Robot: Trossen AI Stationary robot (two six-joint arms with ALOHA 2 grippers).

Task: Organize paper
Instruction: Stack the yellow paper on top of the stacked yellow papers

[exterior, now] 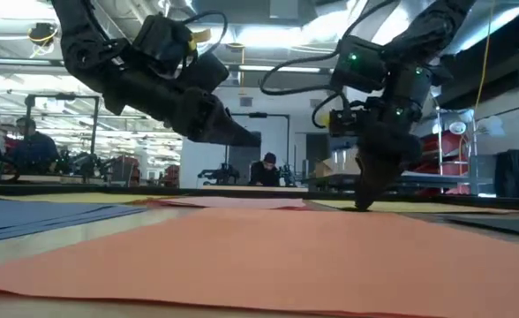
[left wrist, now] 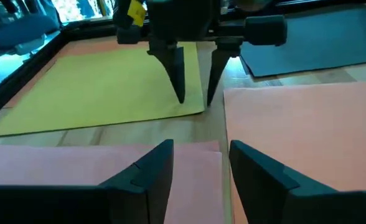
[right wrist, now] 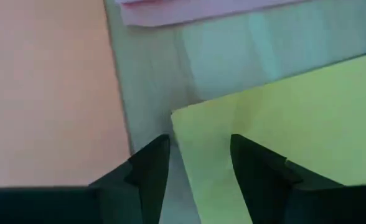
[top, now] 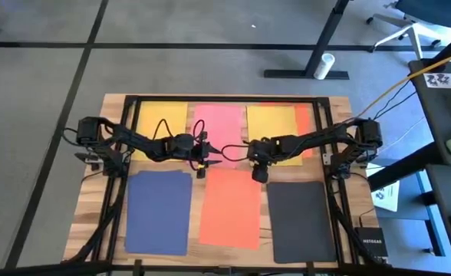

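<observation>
Seven coloured sheets flat on the wooden table (top: 340, 107): far row yellow sheet (top: 162, 121), pink sheet (top: 219, 126), second yellow sheet (top: 273, 126) overlapping an orange-red sheet (top: 305, 123); near row navy sheet (top: 158, 211), orange sheet (top: 231, 207), black sheet (top: 301, 221). Right gripper (top: 259, 175) pointing down at the second yellow sheet's near corner, fingers (right wrist: 150, 165) apart, straddling the edge. Left gripper (top: 208, 158) raised over the pink sheet, fingers (left wrist: 152, 168) apart, empty. Bare wood between sheets; black frame around the table.

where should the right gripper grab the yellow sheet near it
At its near corner, coming straight down. The yellow sheet lies flat on the table, and that corner sits on bare wood beside the orange sheet. The right gripper, open, straddles its edge.
</observation>
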